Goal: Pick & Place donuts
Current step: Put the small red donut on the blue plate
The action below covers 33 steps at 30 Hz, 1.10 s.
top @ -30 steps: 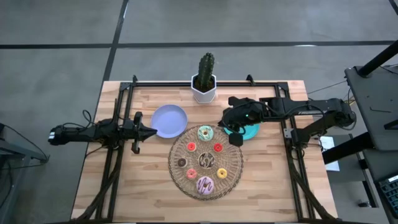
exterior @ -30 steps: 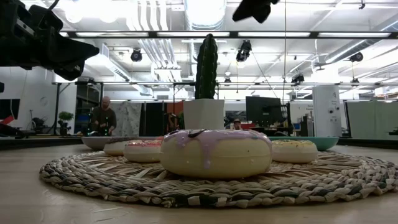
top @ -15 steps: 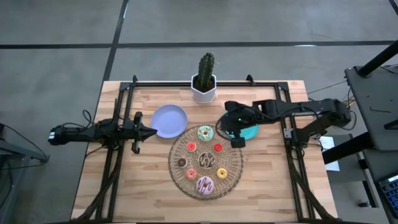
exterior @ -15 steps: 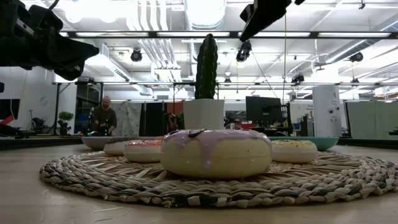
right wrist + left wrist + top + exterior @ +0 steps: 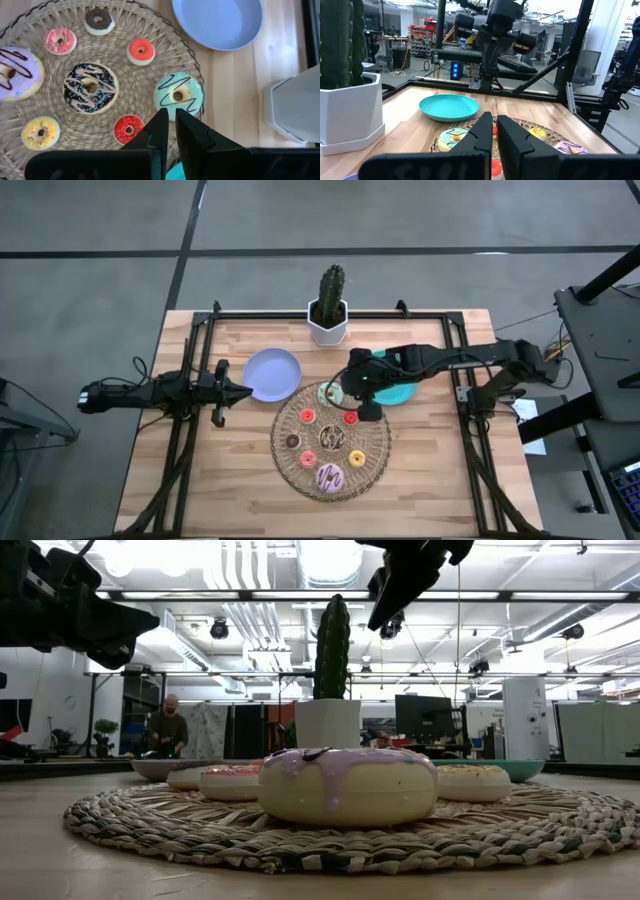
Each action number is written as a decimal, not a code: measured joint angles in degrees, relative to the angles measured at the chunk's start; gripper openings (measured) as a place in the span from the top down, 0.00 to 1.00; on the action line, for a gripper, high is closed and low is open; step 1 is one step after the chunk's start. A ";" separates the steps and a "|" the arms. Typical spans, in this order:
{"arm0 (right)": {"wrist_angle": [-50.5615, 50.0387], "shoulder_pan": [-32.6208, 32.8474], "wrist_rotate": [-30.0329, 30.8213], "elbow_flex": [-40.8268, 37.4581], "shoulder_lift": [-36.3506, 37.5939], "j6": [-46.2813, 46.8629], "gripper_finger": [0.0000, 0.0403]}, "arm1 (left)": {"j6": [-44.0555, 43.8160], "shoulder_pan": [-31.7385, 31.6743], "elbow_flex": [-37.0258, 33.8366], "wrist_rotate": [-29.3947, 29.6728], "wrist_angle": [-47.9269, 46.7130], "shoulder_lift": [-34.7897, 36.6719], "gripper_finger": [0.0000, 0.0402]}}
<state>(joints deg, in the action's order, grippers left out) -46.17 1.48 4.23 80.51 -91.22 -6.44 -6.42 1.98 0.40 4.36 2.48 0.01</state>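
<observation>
From overhead, the right gripper (image 5: 352,392) hangs over the wicker mat (image 5: 331,442) at about one o'clock on its rim, by the mint-iced donut (image 5: 328,393), its fingers pressed together on nothing. All eight donuts lie on the mat. The lavender plate (image 5: 272,373) sits at ten o'clock from the mat, the teal plate (image 5: 402,390) at two o'clock, the cactus pot (image 5: 328,323) at twelve. The left gripper (image 5: 238,391) waits, pinched shut, beside the lavender plate.

From table level, the lavender-iced donut (image 5: 347,785) fills the front of the mat, and the right gripper (image 5: 382,590) hangs well above it, clear of everything.

The left wrist view looks across the teal plate (image 5: 449,107) to the right arm poised over the mat, with the left fingers (image 5: 481,132) closed in the foreground.

The right wrist view looks straight down: the closed fingers (image 5: 161,125) point between the mint-iced donut (image 5: 178,96) and a small red one (image 5: 128,129), with the big chocolate donut (image 5: 90,88) at the mat's middle.

To my eye this is the approach for a first pick, most likely the mint-iced donut. Next it must spread its fingers, centre over the ring, and come down.
</observation>
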 joint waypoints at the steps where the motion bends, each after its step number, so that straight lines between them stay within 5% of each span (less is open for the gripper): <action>1: -0.48 0.06 -0.19 0.31 -0.50 -0.02 0.93 | 0.00 0.00 0.02 0.00 0.00 0.00 1.00; 19: -4.63 0.28 -6.03 -0.41 -2.67 -5.52 0.90 | 0.00 0.00 0.01 -0.02 0.00 0.00 1.00; 33: -4.49 1.42 -5.81 -1.44 -2.67 -3.81 0.45 | 0.00 0.00 0.00 -0.02 0.00 0.00 1.00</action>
<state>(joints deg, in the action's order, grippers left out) -50.67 2.89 -1.59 79.07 -93.89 -10.25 -6.42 1.98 0.41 4.34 2.48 0.01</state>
